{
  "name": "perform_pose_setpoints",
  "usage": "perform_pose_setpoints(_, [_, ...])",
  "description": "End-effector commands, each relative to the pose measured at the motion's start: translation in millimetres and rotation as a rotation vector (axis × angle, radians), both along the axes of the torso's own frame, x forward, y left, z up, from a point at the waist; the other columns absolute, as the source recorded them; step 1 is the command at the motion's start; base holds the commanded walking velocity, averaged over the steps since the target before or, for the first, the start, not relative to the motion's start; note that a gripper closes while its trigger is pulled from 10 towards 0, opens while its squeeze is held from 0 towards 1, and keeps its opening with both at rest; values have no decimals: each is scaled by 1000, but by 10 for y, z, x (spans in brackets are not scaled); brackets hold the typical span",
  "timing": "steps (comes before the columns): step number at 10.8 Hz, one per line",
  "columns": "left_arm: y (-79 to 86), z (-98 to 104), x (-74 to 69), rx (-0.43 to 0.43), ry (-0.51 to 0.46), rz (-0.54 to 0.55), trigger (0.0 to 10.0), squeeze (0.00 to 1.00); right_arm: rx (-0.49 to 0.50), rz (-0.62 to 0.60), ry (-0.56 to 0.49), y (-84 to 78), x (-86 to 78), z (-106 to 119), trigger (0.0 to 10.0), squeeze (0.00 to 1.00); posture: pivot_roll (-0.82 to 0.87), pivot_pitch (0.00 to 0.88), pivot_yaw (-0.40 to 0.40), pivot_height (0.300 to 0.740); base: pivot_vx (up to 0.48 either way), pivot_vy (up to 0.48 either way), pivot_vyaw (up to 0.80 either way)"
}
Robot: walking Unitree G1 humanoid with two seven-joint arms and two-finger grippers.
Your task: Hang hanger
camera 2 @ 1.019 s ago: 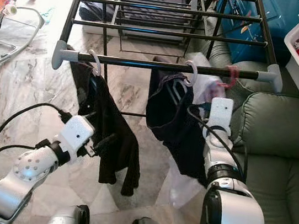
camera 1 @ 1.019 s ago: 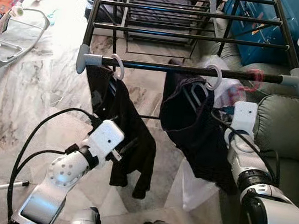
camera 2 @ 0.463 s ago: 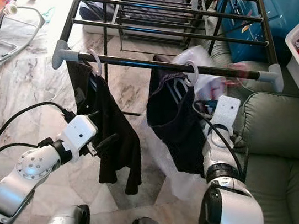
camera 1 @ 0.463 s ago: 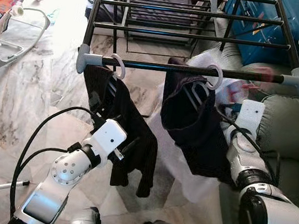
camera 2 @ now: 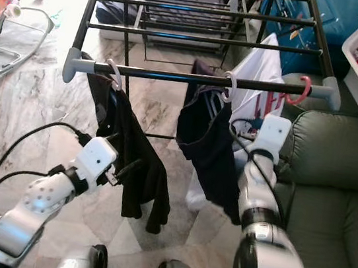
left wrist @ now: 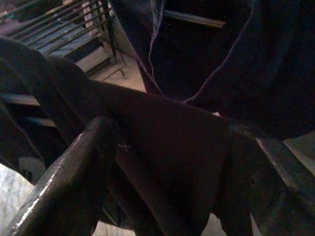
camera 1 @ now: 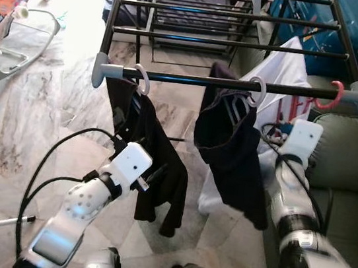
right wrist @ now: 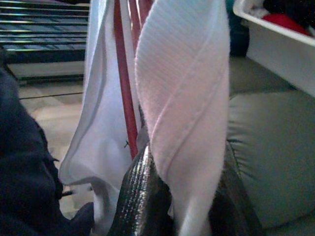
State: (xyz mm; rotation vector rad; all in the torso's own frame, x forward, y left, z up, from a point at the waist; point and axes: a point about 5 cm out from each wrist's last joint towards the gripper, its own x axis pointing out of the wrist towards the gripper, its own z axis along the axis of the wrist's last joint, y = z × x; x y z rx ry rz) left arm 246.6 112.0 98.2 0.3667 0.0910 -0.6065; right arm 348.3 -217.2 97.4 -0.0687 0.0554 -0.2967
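Over the right end of the drying rack's front rail (camera 1: 232,85), your red hanger (camera 1: 332,95) has its hook at the bar, not yet on it, with a white garment (camera 1: 275,87) draped from it down toward the floor. Your right gripper (right wrist: 177,196) sits just below, and the wrist view shows its black fingers (right wrist: 140,196) pinched shut on a fold of that white cloth, right beside the red hanger's arm. So the hook still has to go on, and you haven't let go yet — hooking it over the bar, releasing and backing the arm away is what's left, by my read. Further along the rail, a dark garment (camera 1: 227,147) hangs from a white ring hook (camera 1: 258,92), and another black garment (camera 1: 151,163) hangs from a second white hook (camera 1: 141,79) near the left end. Your left gripper (left wrist: 162,162) is low against that black one, fingers clamped on dark fabric. Beside the rack stands a green sofa (camera 1: 349,158), and a baby bouncer (camera 1: 11,24) sits well apart on the marble floor (camera 1: 27,119).
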Motion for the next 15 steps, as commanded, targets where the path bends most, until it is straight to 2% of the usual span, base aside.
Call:
perform_pose_setpoints(1, [17, -24, 7, 8, 6, 15, 10000, 0, -28, 21, -80, 0, 6, 130, 0, 0, -20, 110, -37, 740, 0, 0, 0])
perform_pose_setpoints(2, [48, -20, 26, -26, 15, 46, 10000, 0, -57, 69, -88, 7, -105, 85, 4627, 0, -20, 110, -37, 740, 0, 0, 0])
perform_pose_setpoints(3, [65, 3, 57, -45, 1, 64, 10000, 0, -98, 94, -99, 14, -248, 53, 10000, 0, -34, 102, -39, 740, 0, 0, 0])
perform_pose_setpoints(4, [61, 16, 82, -58, -11, 75, 10000, 0, -124, 101, -111, 29, -360, 47, 10000, 0, -41, 99, -40, 740, 0, 0, 0])
perform_pose_setpoints(5, [46, 15, 102, -63, -16, 83, 10000, 0, -156, 103, -117, 85, -557, 14, 10000, 0, -54, 95, -35, 740, 0, 0, 0])
perform_pose_setpoints(6, [25, -6, 102, -63, -11, 84, 10000, 0, -146, 97, -90, 146, -660, -50, 10000, 0, -61, 92, -36, 740, -240, 0, 0])
perform_pose_setpoints(9, [-13, 7, 125, -73, -14, 84, 10000, 0, -135, 104, -80, 225, -704, -23, 10000, 0, -61, 101, -41, 740, -292, 0, 0])
perform_pose_setpoints(12, [-45, 11, 122, -84, -17, 90, 10000, 0, -161, 99, -68, 163, -679, 45, 10000, 0, -71, 102, -53, 740, -292, 0, 0])
perform_pose_setpoints(15, [-59, 15, 126, -88, -20, 91, 10000, 0, -162, 88, -63, 172, -666, 69, 10000, 0, -70, 103, -56, 740, -290, 0, 0])
